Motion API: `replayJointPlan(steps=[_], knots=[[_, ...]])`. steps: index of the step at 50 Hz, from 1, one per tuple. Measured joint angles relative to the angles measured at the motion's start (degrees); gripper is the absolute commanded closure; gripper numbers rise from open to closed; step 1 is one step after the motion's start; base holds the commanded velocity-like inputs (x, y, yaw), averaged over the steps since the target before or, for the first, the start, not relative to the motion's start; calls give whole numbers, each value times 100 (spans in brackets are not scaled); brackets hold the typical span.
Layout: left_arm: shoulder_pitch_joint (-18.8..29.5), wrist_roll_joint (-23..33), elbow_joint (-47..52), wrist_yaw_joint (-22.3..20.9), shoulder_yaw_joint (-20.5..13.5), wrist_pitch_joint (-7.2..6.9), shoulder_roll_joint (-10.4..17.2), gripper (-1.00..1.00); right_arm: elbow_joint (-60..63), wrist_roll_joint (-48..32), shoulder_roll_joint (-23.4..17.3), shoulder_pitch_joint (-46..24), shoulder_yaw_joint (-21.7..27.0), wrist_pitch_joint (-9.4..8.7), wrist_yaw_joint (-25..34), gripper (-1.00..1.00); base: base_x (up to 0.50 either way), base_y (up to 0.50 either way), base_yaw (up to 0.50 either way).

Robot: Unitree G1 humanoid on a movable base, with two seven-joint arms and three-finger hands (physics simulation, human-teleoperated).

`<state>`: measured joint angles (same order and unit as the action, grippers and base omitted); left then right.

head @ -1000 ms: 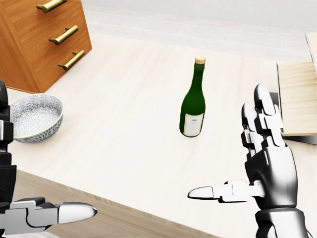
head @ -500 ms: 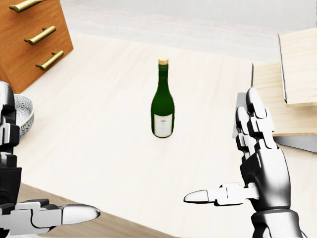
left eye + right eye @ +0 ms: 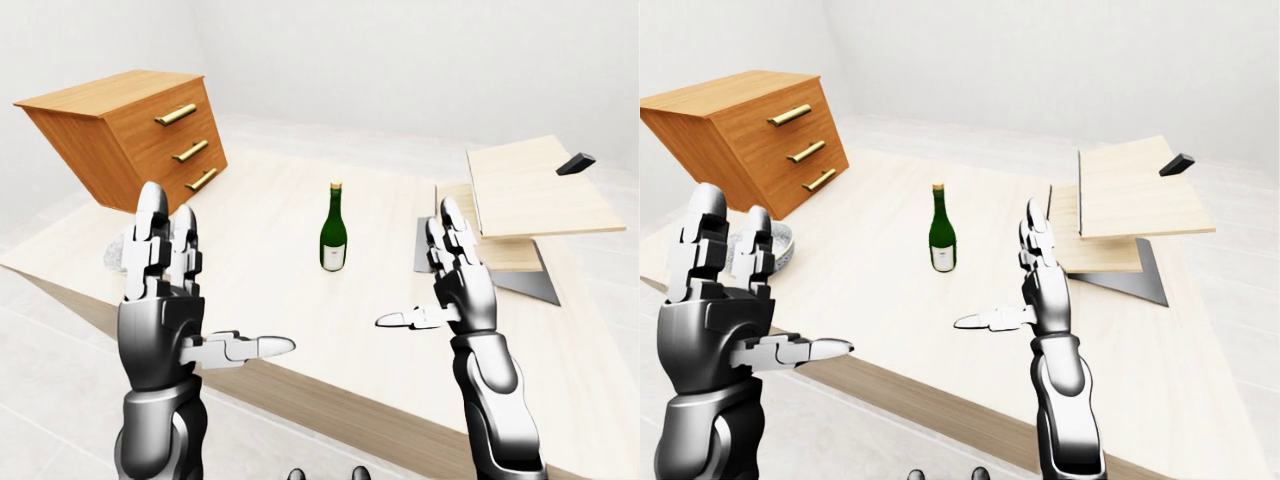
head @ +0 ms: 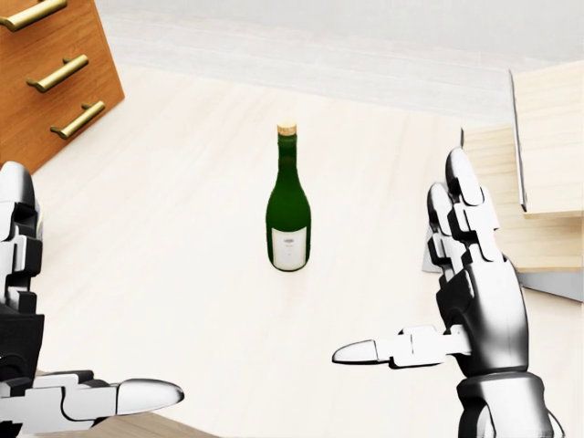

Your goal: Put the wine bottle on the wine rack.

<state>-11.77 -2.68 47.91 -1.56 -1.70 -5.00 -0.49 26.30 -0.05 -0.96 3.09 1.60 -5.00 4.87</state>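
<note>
Wine bottle (image 4: 288, 214) stands upright on the pale wood counter (image 4: 182, 228), long axis vertical, near the middle of the head view. Dark green glass, tan cork or cap on top, white label low on the body facing the camera.

Right hand (image 4: 474, 301) is raised at the right of the head view, fingers (image 4: 461, 205) straight up and close together, thumb sticking out toward the bottle side, holding nothing. Bottle lies up and to the left of this hand, apart from it, no contact. Left hand (image 3: 165, 300) is likewise raised, open and empty, palm inward, at the left of the left-eye view, well apart from the bottle.

Right hand looks the nearer one, so a side grasp on the bottle body from the right seems the likely next move; hand needs to go forward and inward.

Wine rack (image 3: 525, 200) sits at the right of the counter, light wood slabs on a grey base, with a small dark piece on top; the slot shape is hard to make out from here. Wooden drawer cabinet (image 3: 135, 135) with brass handles at the upper left. A patterned bowl (image 3: 785, 240) peeks out behind the left hand.
</note>
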Motion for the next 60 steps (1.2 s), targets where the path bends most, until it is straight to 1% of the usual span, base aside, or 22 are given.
replayJointPlan(steps=[6,17,33,50,60], knots=[[-73,-6,54,-19,-7,0,-7,-100,-9,92,-20,-223,77,0,2,-100,-1,0,0],[-139,-60,169,-54,-129,0,-23,-100,-52,264,-44,-488,158,0,-35,-100,4,1,0],[-102,-128,282,-87,-221,0,-57,-100,-23,318,-79,-591,135,0,-57,-100,46,7,0],[-174,-177,174,-96,-209,0,-85,-100,-78,287,-82,-628,138,0,-108,-100,0,0,0],[-218,-195,128,-95,-208,0,-86,-100,-53,109,-118,-916,39,0,-177,-100,0,0,0]])
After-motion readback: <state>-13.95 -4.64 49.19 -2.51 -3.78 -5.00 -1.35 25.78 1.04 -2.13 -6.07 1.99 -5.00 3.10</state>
